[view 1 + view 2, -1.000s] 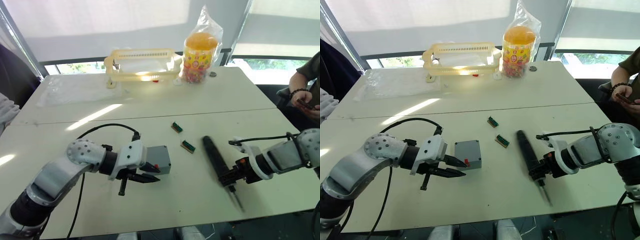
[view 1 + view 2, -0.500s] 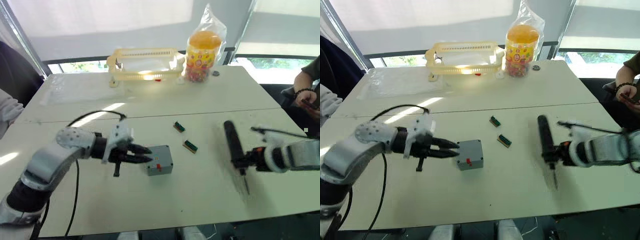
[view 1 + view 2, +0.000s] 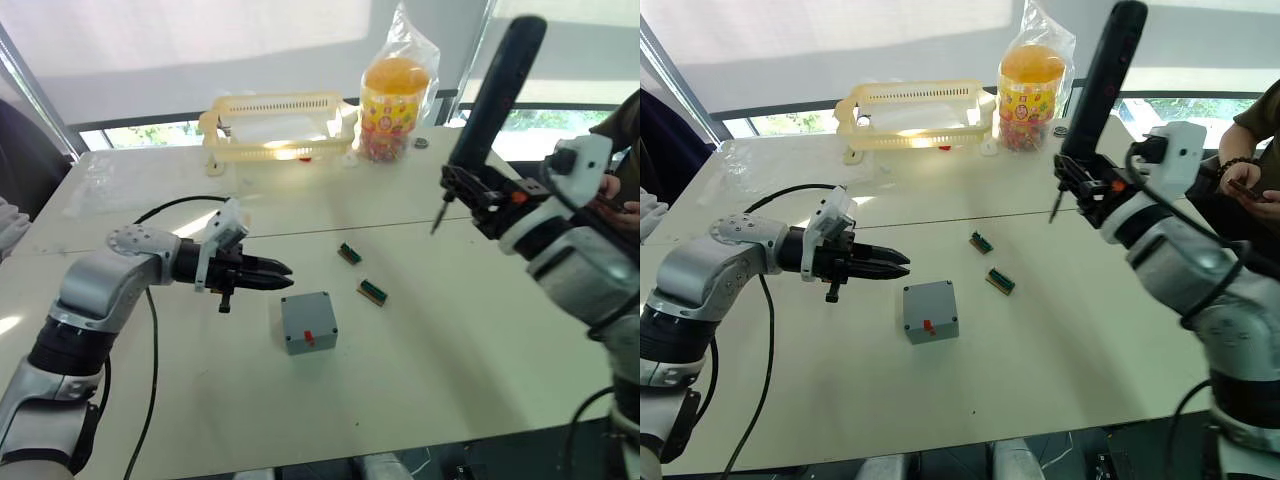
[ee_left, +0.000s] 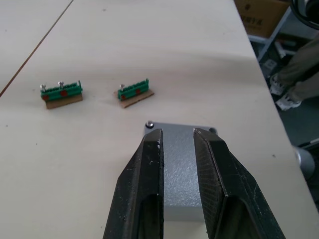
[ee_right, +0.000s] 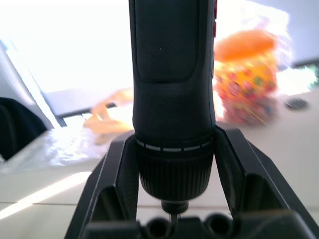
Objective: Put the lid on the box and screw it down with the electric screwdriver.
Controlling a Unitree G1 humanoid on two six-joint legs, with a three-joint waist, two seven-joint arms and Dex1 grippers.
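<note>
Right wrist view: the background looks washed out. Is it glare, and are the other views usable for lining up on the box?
Right wrist view: window backlight blows out the top and the candy jar is soft, but the electric screwdriver in the right gripper is sharp. Left wrist view: evenly lit, with the box crisp. Eye views: sunlight glares on the yellow basket.
</note>
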